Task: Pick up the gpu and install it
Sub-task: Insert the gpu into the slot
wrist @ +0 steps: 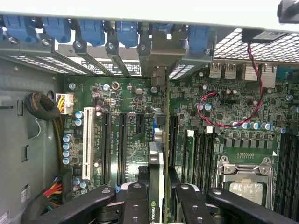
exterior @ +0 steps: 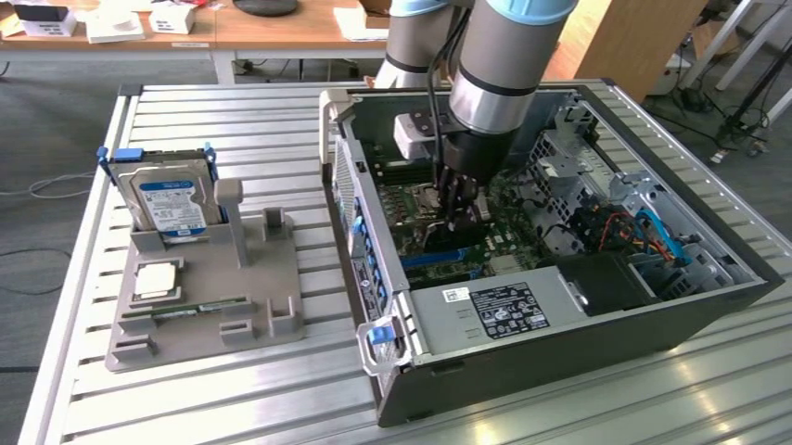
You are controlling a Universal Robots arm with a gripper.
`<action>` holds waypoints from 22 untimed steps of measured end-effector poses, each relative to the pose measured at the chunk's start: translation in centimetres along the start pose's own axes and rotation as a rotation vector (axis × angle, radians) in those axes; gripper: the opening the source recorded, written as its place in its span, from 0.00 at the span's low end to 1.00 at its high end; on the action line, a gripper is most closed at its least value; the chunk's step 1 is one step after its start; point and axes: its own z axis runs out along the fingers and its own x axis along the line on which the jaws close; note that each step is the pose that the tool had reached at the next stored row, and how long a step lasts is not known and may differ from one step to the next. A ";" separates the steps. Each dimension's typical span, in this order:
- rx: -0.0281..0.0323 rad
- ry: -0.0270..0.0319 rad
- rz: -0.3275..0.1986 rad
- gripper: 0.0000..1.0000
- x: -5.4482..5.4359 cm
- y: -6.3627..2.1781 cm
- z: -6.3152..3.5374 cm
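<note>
Now the end effector (wrist: pixel 157 195) is clamped on the gpu (wrist: pixel 156 161), which is held edge-on between its fingers inside the case (exterior: pixel 594 348). Its long axis runs along the motherboard (wrist: pixel 117 100) slots toward the rear brackets; whether it is seated, I cannot tell.

Saw deep green, speckled with silver solder, across the flat rectangular motherboard (wrist: pixel 135 93). Noted matte black on the jointed metal hand (wrist: pixel 160 191), a dark face with a greyish edge and a small green logo on the thin flat gpu card (wrist: pixel 156 163), bright blue on the plastic slot clips (wrist: pixel 88 30), and a blue-and-white label on the boxy hard drive (exterior: pixel 170 199). Found pale grey ribbing over the slatted metal counter (exterior: pixel 248 111).
</note>
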 end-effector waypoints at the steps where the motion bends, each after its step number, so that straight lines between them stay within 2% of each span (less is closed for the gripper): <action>1: 0.0000 0.0000 0.000 0.27 0.0 0.01 0.00; 17: 0.0001 0.0002 -0.001 0.27 0.0 -0.19 0.01; 22: 0.0018 0.0001 -0.007 0.27 0.0 -0.19 0.08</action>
